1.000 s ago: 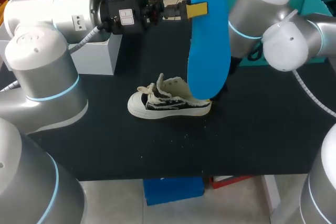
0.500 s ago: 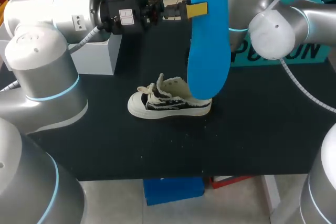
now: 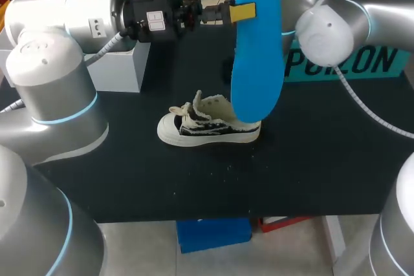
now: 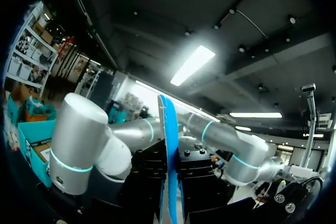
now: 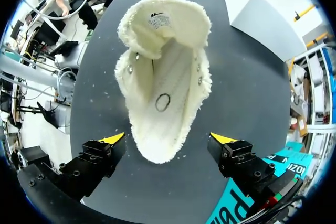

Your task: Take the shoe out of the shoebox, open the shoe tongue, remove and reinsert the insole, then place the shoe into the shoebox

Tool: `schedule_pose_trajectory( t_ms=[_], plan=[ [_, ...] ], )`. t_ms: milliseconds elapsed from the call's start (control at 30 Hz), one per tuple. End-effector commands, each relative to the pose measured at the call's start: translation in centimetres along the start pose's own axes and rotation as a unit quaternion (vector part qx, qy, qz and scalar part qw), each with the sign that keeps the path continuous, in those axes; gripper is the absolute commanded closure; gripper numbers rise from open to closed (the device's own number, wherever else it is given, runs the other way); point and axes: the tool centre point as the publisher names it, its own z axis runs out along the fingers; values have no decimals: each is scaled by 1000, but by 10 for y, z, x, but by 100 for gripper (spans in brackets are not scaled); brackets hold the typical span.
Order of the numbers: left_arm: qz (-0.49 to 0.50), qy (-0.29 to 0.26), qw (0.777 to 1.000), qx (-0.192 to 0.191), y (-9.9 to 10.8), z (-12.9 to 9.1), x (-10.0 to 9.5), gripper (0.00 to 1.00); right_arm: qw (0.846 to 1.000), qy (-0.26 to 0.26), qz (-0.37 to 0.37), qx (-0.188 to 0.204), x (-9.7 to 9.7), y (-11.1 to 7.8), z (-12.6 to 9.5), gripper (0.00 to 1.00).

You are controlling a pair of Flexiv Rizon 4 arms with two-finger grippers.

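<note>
Upright blue insole (image 3: 257, 50) above table (image 3: 323, 159) centre, pinched by left gripper (image 3: 240, 11) (edge-on between its fingers), right gripper (image 5: 168, 138) spread over open shoe (image 3: 207, 124), toe pointing left.

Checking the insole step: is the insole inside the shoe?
No, the insole hangs from the left gripper, outside the shoe.

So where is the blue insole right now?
In the head view the blue insole hangs upright mid-table, clamped in the left gripper, its lower end near the heel of the shoe.
</note>
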Motion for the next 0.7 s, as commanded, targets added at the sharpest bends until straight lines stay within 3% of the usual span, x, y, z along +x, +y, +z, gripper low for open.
schedule_pose_trajectory(
  t_ms=[33, 200, 367, 500, 700],
  plan=[
    [0, -1, 1000, 0, 1, 0, 1, 100, 1000, -1, 8, -21, -1, 1, 2, 0],
    [0, -1, 1000, 0, 1, 0, 1, 100, 994, -32, 21, -103, -1, 1, 4, 0],
    [0, -1, 1000, 0, 1, 0, 1, 100, 986, -48, 23, -158, 0, -1, 6, 0],
    [0, -1, 1000, 0, 1, 0, 1, 100, 968, -80, 31, -237, -1, -1, 7, 0],
    [0, -1, 1000, 0, 1, 0, 1, 100, 943, -112, 49, -309, -5, -3, 9, 0]
  ],
)
